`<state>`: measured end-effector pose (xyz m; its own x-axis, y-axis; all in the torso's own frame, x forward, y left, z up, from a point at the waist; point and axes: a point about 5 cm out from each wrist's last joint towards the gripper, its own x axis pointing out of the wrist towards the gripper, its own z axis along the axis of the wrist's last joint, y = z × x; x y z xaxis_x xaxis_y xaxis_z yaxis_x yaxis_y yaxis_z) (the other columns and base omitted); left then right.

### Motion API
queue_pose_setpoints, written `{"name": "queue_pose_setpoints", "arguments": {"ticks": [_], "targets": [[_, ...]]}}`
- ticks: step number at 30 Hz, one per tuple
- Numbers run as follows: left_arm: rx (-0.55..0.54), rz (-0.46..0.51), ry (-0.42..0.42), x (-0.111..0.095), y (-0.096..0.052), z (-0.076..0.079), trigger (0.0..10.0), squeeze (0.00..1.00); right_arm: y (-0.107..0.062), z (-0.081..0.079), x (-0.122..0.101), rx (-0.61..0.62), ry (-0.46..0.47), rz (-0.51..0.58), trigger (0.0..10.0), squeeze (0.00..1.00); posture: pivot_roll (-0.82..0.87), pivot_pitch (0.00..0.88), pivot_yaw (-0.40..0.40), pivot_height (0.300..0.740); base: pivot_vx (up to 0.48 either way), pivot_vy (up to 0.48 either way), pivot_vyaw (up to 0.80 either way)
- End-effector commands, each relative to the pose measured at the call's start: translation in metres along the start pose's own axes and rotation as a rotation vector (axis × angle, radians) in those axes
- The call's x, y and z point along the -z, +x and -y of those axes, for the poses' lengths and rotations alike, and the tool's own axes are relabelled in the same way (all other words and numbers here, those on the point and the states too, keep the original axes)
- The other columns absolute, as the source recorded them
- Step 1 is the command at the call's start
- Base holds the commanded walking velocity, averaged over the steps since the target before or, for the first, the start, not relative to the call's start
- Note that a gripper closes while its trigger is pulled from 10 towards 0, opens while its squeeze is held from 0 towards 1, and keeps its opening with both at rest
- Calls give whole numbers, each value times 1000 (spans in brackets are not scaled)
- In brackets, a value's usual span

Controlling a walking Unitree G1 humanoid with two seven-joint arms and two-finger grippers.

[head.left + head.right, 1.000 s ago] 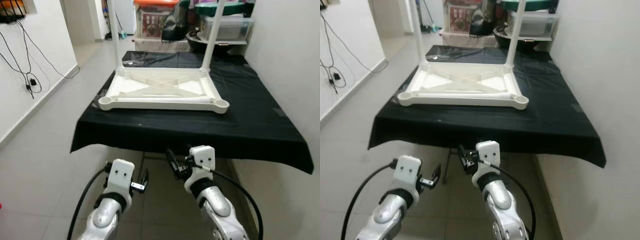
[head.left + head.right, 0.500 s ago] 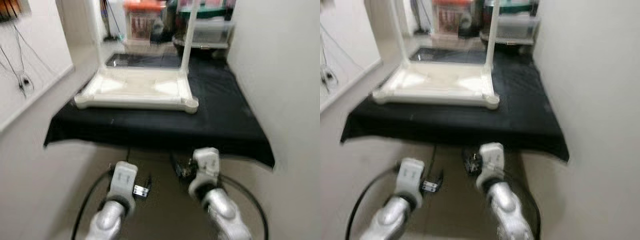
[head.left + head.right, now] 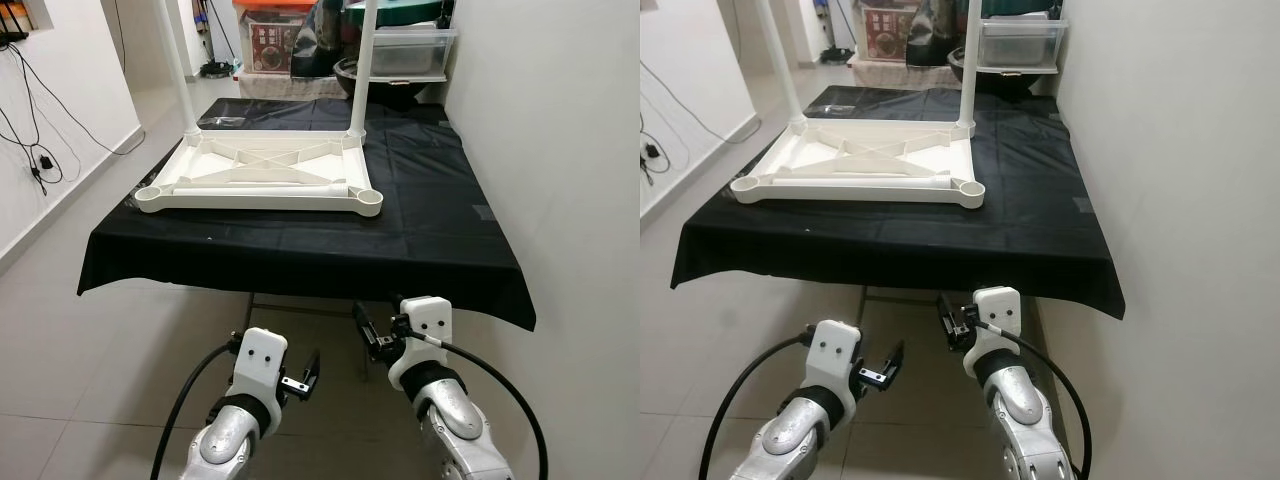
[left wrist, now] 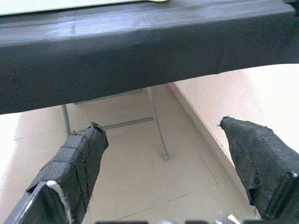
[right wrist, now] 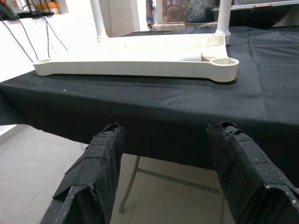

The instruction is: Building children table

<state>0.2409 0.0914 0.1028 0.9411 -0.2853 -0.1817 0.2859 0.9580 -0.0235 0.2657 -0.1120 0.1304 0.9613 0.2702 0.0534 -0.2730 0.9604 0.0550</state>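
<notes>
Below the upturned white table (image 3: 262,184), both grippers' fingers (image 4: 74,163) (image 5: 96,165) gape empty; no writing legible.

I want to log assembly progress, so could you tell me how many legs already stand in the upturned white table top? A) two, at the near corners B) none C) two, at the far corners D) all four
C: two white legs rise from the far corners of the table top, while the near corner sockets sit open.

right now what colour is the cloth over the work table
Black, plain with no pattern; the cloth shows best in the left eye view.
</notes>
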Motion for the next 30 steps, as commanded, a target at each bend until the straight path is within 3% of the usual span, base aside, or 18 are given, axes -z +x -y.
{"name": "queue_pose_setpoints", "arguments": {"ticks": [1, 5, 13, 30], "targets": [[-1, -11, 0, 2, -2, -1, 10000, 0, -1, -3, 3, -10, 10, -15, 10000, 0, 24, 60, -33, 740, 0, 0, 0], [0, -5, -8, 2, -2, 0, 10000, 0, -1, -3, 3, -12, 9, -17, 10000, 0, 23, 56, -33, 740, 0, 0, 0], [-26, -6, 10, 2, -1, -2, 10000, 0, -1, -2, 5, -12, 4, -23, 10000, 0, 23, 49, -37, 740, 181, -395, 0], [-31, -16, -23, 3, -1, -3, 10000, 0, -1, -2, 4, -17, 3, -28, 10000, 0, 21, 62, -38, 740, 0, 0, 0]]}}
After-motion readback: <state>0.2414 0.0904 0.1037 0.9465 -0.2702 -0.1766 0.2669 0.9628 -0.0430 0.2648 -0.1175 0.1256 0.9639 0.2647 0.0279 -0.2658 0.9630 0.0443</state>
